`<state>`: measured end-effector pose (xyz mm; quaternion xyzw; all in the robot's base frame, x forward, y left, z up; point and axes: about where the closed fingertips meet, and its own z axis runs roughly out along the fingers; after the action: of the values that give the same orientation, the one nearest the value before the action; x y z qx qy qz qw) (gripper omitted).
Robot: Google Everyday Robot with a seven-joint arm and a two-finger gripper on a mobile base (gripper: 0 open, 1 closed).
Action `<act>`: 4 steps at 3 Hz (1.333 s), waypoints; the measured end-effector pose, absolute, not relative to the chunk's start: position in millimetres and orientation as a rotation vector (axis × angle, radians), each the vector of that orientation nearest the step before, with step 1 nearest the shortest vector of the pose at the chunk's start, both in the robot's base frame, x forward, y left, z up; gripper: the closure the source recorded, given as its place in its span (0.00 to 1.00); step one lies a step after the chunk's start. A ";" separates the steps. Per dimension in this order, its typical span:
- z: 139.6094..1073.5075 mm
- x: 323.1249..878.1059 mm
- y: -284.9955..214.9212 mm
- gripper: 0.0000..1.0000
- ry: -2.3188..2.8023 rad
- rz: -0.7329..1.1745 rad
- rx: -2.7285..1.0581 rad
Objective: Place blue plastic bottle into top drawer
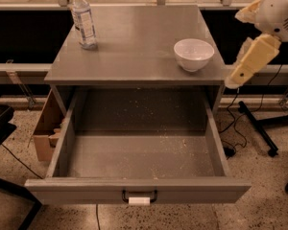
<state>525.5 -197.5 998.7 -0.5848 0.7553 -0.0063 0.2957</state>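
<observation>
The blue plastic bottle (83, 19) stands upright near the left edge of the grey cabinet top (129, 47). It is clear, with a white cap and a bluish-white label. The top drawer (139, 152) is pulled wide open below, with a crumb-speckled floor and nothing in it. Its front carries a small dark handle and a white tag (139, 199). My gripper (252, 61), cream coloured under a white joint, hangs in the air off the cabinet's right side, well above the top and far from the bottle. It holds nothing that I can see.
A white bowl (194, 54) sits on the right of the cabinet top, close to my arm. A cardboard box (45, 128) stands on the floor left of the drawer. Cables and a black stand leg (257, 128) lie on the floor to the right.
</observation>
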 end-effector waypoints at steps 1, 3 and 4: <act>1007.7 569.0 -177.6 0.00 1.916 0.047 -1.476; 1000.5 657.2 -95.8 0.00 1.662 0.285 -1.343; 999.1 661.1 -93.0 0.00 1.656 0.289 -1.343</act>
<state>661.1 -93.0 999.1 -0.5493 0.6772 0.1181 0.4752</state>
